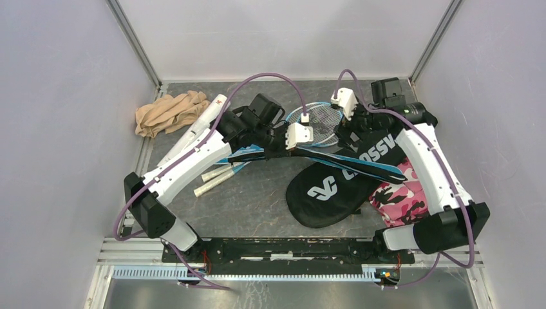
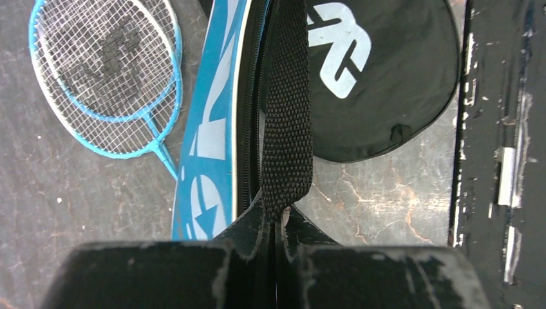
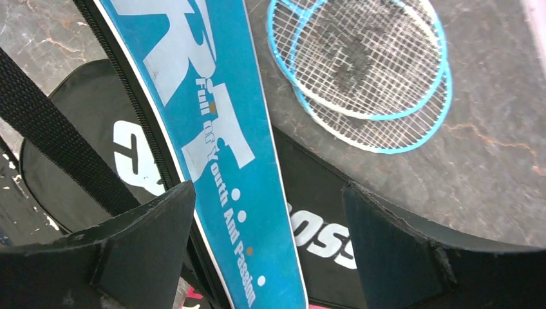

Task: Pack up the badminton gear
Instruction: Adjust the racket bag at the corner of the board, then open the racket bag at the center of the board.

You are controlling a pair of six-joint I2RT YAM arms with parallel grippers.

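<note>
My left gripper (image 2: 281,215) is shut on the black webbing strap (image 2: 288,129) of the blue "SPORT" cover (image 2: 209,148) and holds the cover up on edge across the table (image 1: 335,161). My right gripper (image 3: 267,212) is open, with its fingers (image 3: 148,225) on either side of the blue cover (image 3: 219,129) and not closed on it. The black "CROSSWAY" cover (image 1: 335,190) lies flat under it. Two blue-framed rackets (image 1: 320,116) lie overlapped behind the grippers and also show in the right wrist view (image 3: 360,64). A long white tube (image 1: 193,129) lies at the left.
A tan cloth bundle (image 1: 167,112) lies at the back left. The white handles of the rackets lie by the left arm. A pink camouflage cloth (image 1: 402,193) lies under the right arm. Grey walls close in both sides and the back.
</note>
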